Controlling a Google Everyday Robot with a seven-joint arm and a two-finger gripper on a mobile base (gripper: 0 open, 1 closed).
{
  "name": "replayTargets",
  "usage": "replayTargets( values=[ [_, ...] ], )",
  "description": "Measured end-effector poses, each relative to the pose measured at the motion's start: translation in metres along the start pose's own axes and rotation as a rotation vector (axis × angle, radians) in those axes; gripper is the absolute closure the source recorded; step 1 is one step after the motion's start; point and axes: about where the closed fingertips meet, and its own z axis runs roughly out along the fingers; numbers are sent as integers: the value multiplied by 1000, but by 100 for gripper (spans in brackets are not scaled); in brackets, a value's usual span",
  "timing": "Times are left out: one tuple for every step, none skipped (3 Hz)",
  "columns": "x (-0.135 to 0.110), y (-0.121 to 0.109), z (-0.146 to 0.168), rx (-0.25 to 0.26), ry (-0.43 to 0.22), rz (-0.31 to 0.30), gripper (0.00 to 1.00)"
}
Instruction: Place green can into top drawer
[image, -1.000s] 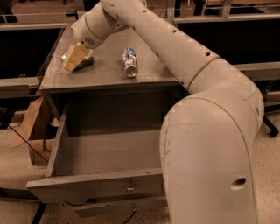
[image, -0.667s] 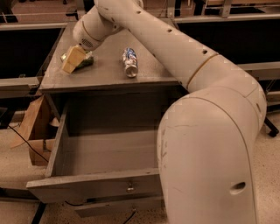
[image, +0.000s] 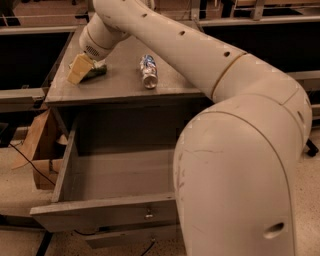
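Note:
The green can (image: 97, 73) lies on the grey cabinet top (image: 120, 87) at its left side, mostly hidden by my gripper. My gripper (image: 81, 69) is just above the cabinet top right at the can, its tan end covering the can's left part. The top drawer (image: 100, 212) is pulled wide open below the cabinet top, with a small metal knob (image: 148, 216) on its front. No object shows in the visible part of the drawer; my arm (image: 235, 165) hides its right part.
A silver-and-blue can (image: 148, 71) lies on its side in the middle of the cabinet top. A cardboard box (image: 41, 150) stands on the floor to the left of the drawer. A narrower grey front (image: 130, 236) sits under the open drawer. Dark shelving runs behind.
The gripper has shifted slightly left and settled lower over the green can. The wrist and upper arm have swung a little. The cans and the drawer have not moved.

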Motion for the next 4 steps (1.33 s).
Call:
replayTargets(
  values=[
    [1,0,1,14,-5,-13,0],
    [12,-12,12,86,29,9,0],
    [27,-30,22,161,67,60,0],
    [45,-49,37,205,71,114,0]
  ],
)
